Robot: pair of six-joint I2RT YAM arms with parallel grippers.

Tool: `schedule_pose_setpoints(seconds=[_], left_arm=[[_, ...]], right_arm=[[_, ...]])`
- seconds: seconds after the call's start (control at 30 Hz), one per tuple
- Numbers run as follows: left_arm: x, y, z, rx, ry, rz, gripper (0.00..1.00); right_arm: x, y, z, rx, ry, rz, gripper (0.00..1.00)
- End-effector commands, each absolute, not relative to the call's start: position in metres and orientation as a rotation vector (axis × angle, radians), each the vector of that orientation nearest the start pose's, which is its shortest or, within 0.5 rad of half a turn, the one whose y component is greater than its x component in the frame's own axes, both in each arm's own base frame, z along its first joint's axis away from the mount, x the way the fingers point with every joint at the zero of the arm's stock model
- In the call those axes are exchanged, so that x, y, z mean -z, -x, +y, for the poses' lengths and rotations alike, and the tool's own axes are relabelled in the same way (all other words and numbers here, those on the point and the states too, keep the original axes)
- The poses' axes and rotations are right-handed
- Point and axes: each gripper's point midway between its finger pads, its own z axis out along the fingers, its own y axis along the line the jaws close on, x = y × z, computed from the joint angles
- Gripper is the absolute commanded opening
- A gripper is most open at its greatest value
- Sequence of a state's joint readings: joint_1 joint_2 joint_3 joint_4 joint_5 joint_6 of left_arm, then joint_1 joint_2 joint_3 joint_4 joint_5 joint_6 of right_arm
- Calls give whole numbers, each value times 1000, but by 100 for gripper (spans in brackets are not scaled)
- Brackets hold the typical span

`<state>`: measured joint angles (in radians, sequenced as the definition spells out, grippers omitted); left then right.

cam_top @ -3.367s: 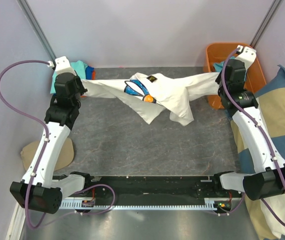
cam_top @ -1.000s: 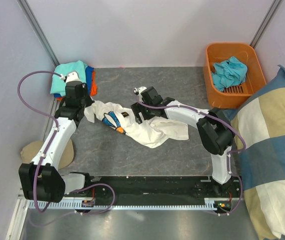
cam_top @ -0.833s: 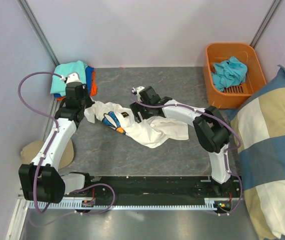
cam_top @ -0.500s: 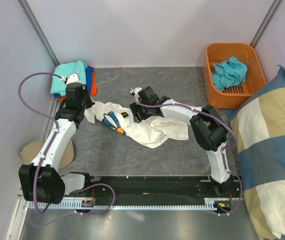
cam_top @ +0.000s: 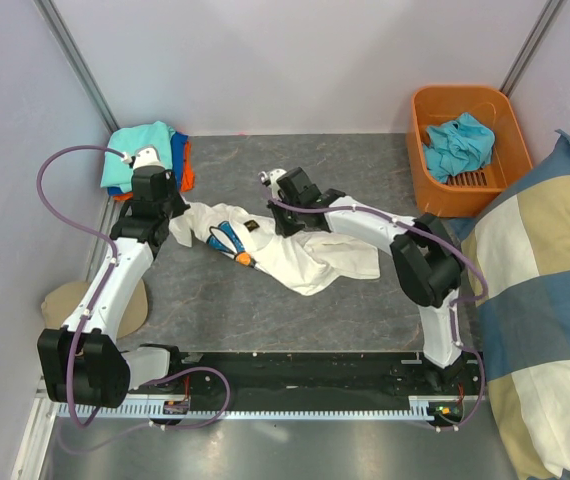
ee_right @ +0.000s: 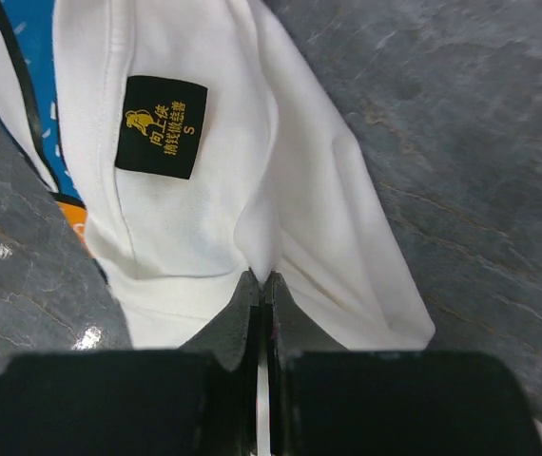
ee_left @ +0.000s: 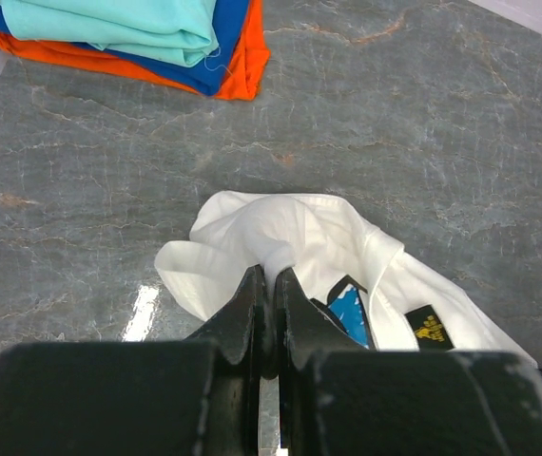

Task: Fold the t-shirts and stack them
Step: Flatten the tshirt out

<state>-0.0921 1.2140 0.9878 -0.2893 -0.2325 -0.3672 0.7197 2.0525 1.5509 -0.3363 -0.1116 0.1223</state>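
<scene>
Two pinches hold the white t-shirt (cam_top: 310,262). The left end effector (ee_left: 269,285) is closed tight on a puckered fold at the garment's left edge. The right end effector (ee_right: 261,283) is closed just as tight on cloth just below the black neck label (ee_right: 162,125).

A few seconds ago the arms were spread wide, with the shirt stretched taut across the back of the bench (cam_top: 365,310). They have since swung inward, and the shirt now lies slack and bunched left of centre, its blue print half buried in wrinkles. Now the right end effector is moving fast, the left only slowly.

The stretch seems to have been given up for a lay-down, yet the cloth is crumpled, not flat, so the fold looks barely begun. It will probably need spreading first.

The folded stack (cam_top: 145,148) waits at the back left, and a teal t-shirt (cam_top: 457,140) sits in the orange basket (cam_top: 420,110).
</scene>
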Motion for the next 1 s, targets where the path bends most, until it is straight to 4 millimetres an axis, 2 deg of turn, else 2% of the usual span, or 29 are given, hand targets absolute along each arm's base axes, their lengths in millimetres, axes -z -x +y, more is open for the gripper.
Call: schedule_pose_setpoints(seconds=[0.0, 0.03, 0.1, 0.13, 0.2, 0.23, 0.3, 0.33, 0.4, 0.43, 0.6, 0.7, 0.83, 0.87, 0.93, 0.97], left_arm=[[-243, -386, -10, 64, 425, 1930, 2], [-247, -387, -9, 62, 421, 1924, 2], [-259, -389, -8, 58, 407, 1902, 2], [-264, -389, -8, 56, 399, 1891, 2], [-276, -390, -7, 48, 385, 1868, 2], [-281, -389, -6, 43, 381, 1857, 2], [-287, -389, -2, 22, 379, 1843, 2], [-288, -388, -1, 12, 380, 1839, 2], [-291, -387, 2, -3, 377, 1831, 2], [-291, -387, 2, -8, 376, 1831, 2], [-300, -385, 7, -32, 374, 1815, 2], [-313, -383, 15, -68, 378, 1793, 2], [-342, -374, 24, -106, 376, 1736, 2], [-356, -371, 26, -112, 371, 1711, 2], [-369, -362, 28, -121, 363, 1695, 2], [-384, -358, 29, -117, 361, 1669, 2]], right_arm=[[-172, -394, 339, -399, 663, 2161, 0], [-200, -393, 333, -395, 631, 2115, 0], [-224, -397, 313, -350, 553, 2095, 0], [-251, -394, 304, -354, 523, 2052, 0], [-271, -395, 283, -306, 463, 2036, 0], [-295, -391, 272, -301, 431, 1994, 0], [-313, -389, 250, -221, 387, 1972, 0], [-331, -384, 240, -210, 367, 1939, 0], [-345, -380, 225, -166, 339, 1919, 0], [-359, -377, 212, -126, 302, 1893, 0], [-382, -366, 178, -24, 209, 1859, 0], [-382, -359, 175, -43, 203, 1867, 0], [-384, -343, 189, -173, 261, 1884, 0], [-385, -339, 194, -214, 278, 1887, 0], [-391, -321, 216, -376, 385, 1876, 0], [-390, -314, 223, -426, 431, 1889, 0]])
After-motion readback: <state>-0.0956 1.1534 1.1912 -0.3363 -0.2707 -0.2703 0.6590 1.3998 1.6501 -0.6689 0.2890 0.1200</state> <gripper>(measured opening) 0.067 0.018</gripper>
